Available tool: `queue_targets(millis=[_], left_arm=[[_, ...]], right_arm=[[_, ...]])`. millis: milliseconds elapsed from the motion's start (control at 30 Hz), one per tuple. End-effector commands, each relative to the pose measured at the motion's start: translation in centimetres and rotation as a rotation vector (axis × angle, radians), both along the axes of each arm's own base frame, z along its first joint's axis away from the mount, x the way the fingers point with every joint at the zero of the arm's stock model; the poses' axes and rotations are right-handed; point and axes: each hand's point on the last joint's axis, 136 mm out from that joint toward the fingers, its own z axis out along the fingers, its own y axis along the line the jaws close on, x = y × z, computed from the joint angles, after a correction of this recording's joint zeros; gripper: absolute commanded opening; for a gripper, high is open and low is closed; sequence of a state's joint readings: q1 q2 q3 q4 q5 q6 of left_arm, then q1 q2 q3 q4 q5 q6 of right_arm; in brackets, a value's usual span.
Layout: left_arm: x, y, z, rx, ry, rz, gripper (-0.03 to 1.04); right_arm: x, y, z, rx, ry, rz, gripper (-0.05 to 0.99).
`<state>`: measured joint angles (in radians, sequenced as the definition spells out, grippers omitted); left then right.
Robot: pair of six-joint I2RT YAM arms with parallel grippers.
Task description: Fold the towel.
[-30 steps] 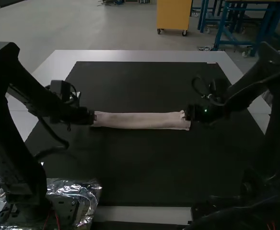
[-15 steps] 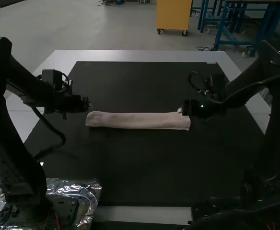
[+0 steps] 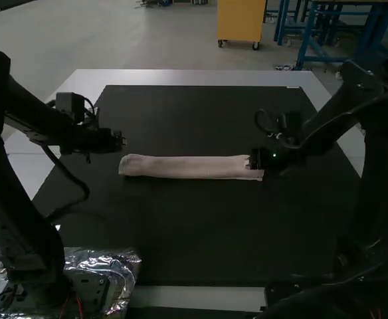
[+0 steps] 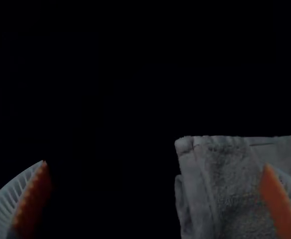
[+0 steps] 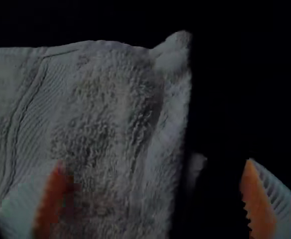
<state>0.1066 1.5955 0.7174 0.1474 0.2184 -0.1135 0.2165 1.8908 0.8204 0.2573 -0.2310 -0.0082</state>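
Fuzzy pale-pink cloth towel (image 3: 191, 167), folded in a long strip, on flat black mat (image 3: 194, 226) atop grey bench (image 3: 187, 77). Black L gripper (image 3: 122, 141) near 1 end, black R gripper (image 3: 252, 160) at other; both jaws wide open w/ no grip.

Dim high view; wrist views darker, backgrounds apparently near-black; glints on foil (image 3: 123, 263)

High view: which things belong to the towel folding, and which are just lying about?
Part of the job:
towel, a long narrow strip
left gripper, open
right gripper, open, at the towel's right end
black mat, under the towel

Lying about:
crinkled foil, lower left
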Motion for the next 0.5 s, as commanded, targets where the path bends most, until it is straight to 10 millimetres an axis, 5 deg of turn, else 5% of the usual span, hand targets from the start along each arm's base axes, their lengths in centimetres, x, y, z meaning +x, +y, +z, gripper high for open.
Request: queue_targets(millis=[0, 33, 200, 467], left_arm=[[0.7, 0.2, 1.7, -0.005, -0.044, -0.003, 0.97], [0.6, 0.2, 1.6, -0.005, -0.041, -0.003, 0.97], [0.6, 0.2, 1.7, -0.003, -0.046, -0.004, 0.97], [1.2, 0.1, 2.3, 0.000, -0.068, -0.003, 0.97]], right_arm=[[-2.1, 1.8, -1.6, 0.056, 0.068, 0.070, 0.19], [-2.8, 2.6, -1.4, 0.112, 0.080, 0.112, -0.04], [-2.8, 1.0, -0.6, 0.120, 0.066, 0.075, -0.03], [-0.2, -7.6, 5.3, 0.098, -0.085, -0.099, -0.03]])
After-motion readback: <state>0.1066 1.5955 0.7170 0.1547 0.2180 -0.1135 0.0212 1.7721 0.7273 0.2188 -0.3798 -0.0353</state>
